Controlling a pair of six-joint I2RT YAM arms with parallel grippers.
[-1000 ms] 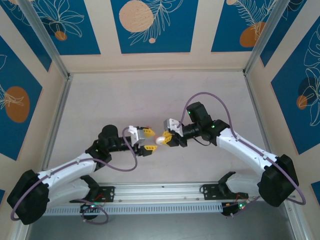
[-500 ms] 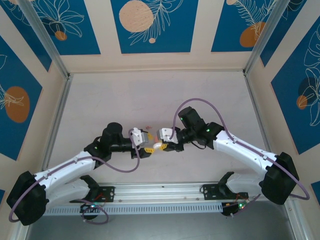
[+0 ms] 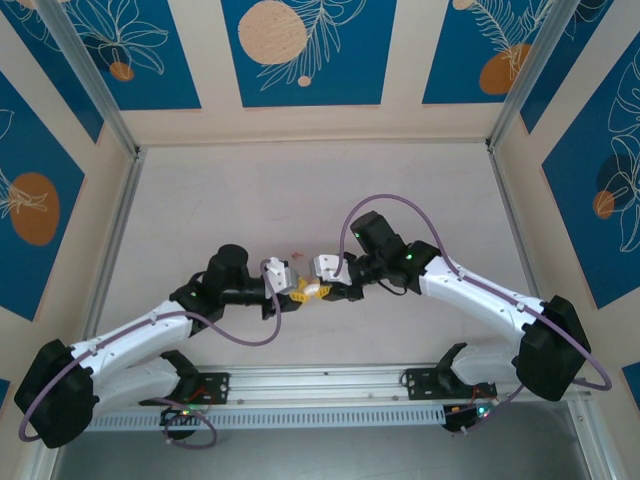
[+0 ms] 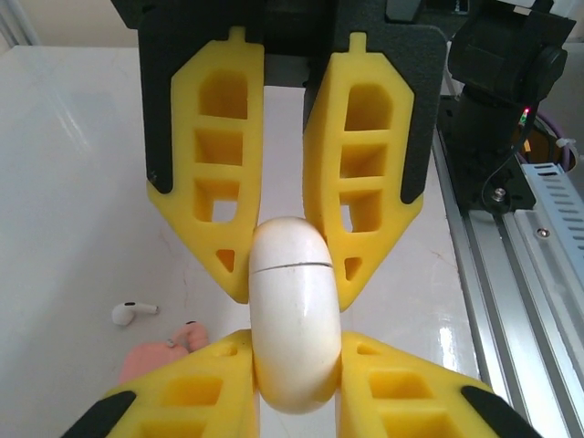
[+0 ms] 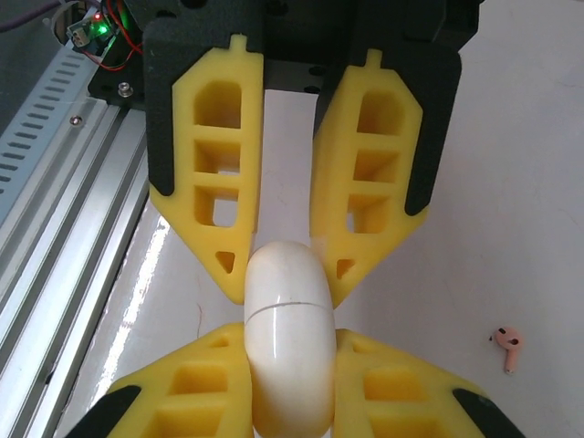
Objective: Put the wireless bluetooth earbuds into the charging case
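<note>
Nearest me, the metal rail [image 3: 320, 383] runs along the table's front edge, and from either side of it the two arms reach inward to meet mid-table. The left claw [image 4: 297, 345] is clenched on one end of the case [image 4: 294, 319] and the right claw [image 5: 290, 343] is clamped on the other end, so the yellow fingers face each other with it pinched between them. The case looks cream-white, its lid shut, a thin seam across it. Past it, loose on the pale table [image 3: 300, 190], lie a white earbud [image 4: 134, 312] and a pink earbud [image 5: 508, 349], both apart from the case.
</note>
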